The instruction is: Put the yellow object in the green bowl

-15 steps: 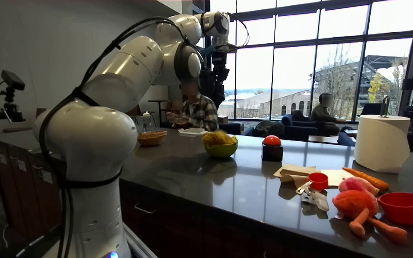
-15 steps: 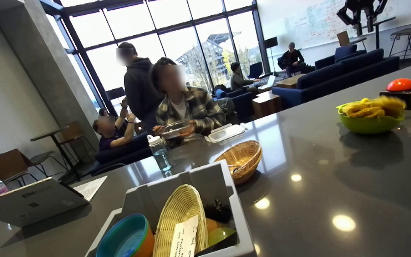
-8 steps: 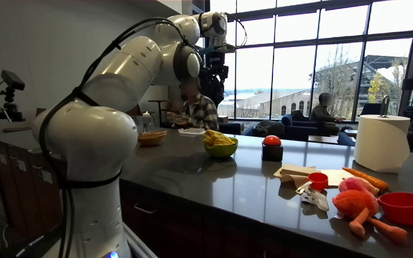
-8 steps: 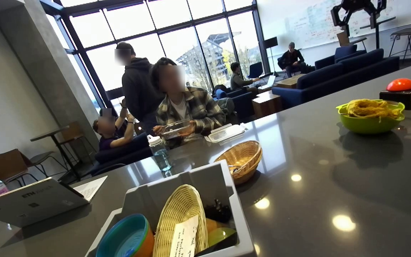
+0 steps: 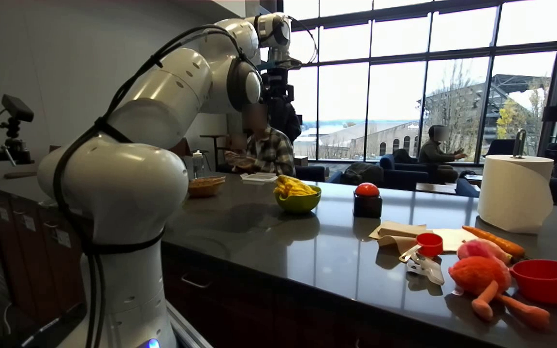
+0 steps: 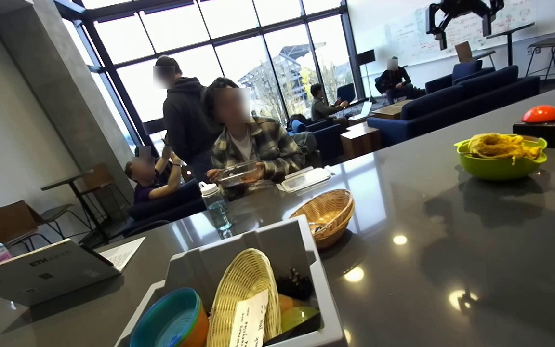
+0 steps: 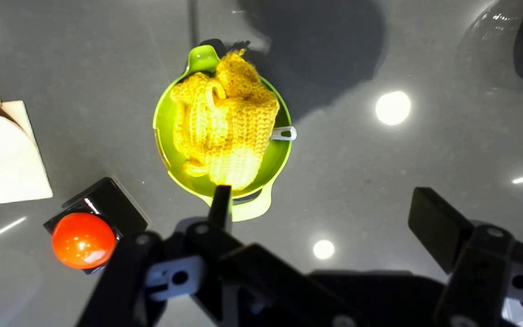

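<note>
The yellow object point(image 7: 229, 122), a crumpled knitted-looking piece, lies inside the green bowl point(image 7: 166, 116). Some of it rises above the rim, as both exterior views show, and its top end reaches the bowl's edge beside a handle. A white handle-like end point(image 7: 285, 133) pokes out from beneath it. My gripper point(image 6: 465, 36) is up in the air, well above the counter and off to one side of the bowl. In the wrist view the gripper point(image 7: 325, 209) has its fingers spread wide, with only bare counter visible between them. Its fingertips are hard to make out in an exterior view against the dark figure behind.
A black box with a red button point(image 7: 83, 240) stands close to the bowl. Papers point(image 7: 5, 159), a paper towel roll point(image 5: 515, 193), an orange plush toy point(image 5: 479, 273) and a red cup point(image 5: 544, 280) are farther along. A wicker basket point(image 6: 325, 217) and grey bin point(image 6: 323, 289) stand opposite.
The yellow object, blurred by motion at the bowl a second ago, now rests still in it. My gripper's fingers have spread wider, and the arm has shifted leftward in both exterior views.
</note>
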### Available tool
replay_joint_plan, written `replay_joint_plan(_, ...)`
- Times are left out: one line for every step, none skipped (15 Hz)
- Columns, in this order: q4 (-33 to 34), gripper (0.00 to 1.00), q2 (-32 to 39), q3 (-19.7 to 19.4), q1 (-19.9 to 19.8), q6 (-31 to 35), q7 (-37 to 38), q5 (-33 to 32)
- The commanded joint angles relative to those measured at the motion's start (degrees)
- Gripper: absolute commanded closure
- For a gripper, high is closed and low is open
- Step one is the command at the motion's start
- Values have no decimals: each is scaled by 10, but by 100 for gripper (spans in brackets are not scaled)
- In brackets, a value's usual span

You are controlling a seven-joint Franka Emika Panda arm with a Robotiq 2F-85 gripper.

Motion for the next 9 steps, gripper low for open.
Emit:
replay_joint_plan(-10,0,-24,4,9,-15,13,4)
replay_joint_plan(-11,0,-27,6,9,-20,19,7)
replay_joint_plan(-12,0,-29,7,8,-25,27,11)
replay_joint_plan(-14,0,-30,10,4,-32,36,17)
replay_joint_plan(-15,0,-31,11,0,-40,42,20)
replay_joint_plan(-15,0,-31,11,-5,-45,48,23)
replay_joint_plan(-15,0,-32,12,-12,-52,50,27)
replay_joint_plan(-15,0,-33,12,-17,-58,49,28)
replay_joint_plan(-15,0,-33,12,-24,-63,38,29)
